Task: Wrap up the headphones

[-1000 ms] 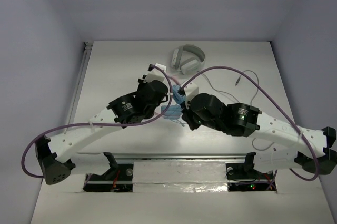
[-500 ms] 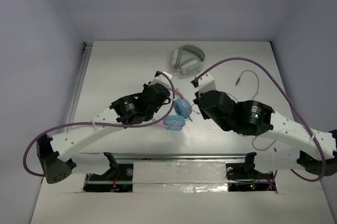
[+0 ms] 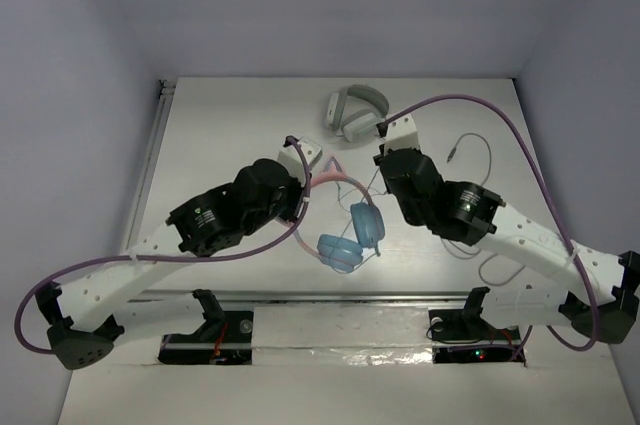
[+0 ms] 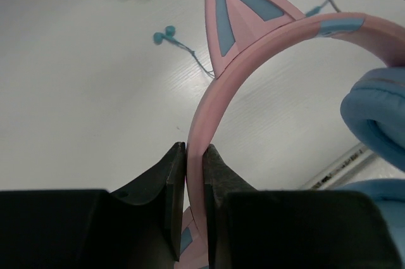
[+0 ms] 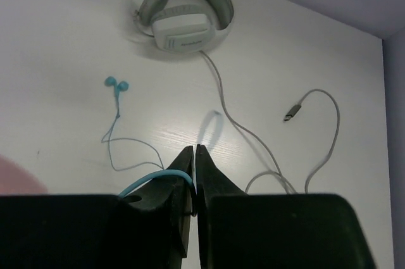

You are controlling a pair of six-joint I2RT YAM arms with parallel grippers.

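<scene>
The left gripper [image 4: 195,152] has its fingers clamped on the pink headband [image 4: 272,41] of the headphones [image 3: 365,223], right by one cat ear [image 4: 237,3]. The right gripper [image 5: 193,150] has its fingers pressed almost together, pinching the thin blue cable [image 5: 158,173] that runs into the slit between them. The two blue ear cups [image 3: 340,253] sit well apart from the white headphones [image 3: 355,113], on the side toward the arm bases, between the two wrists. I cannot tell whether the cups rest on the table [image 3: 220,125]. Small blue earbuds [image 5: 116,85] lie near the white headphones, toward the arms. A grey cord [image 5: 218,85] leads away from the white headphones and ends in a plug [image 5: 289,116].
</scene>
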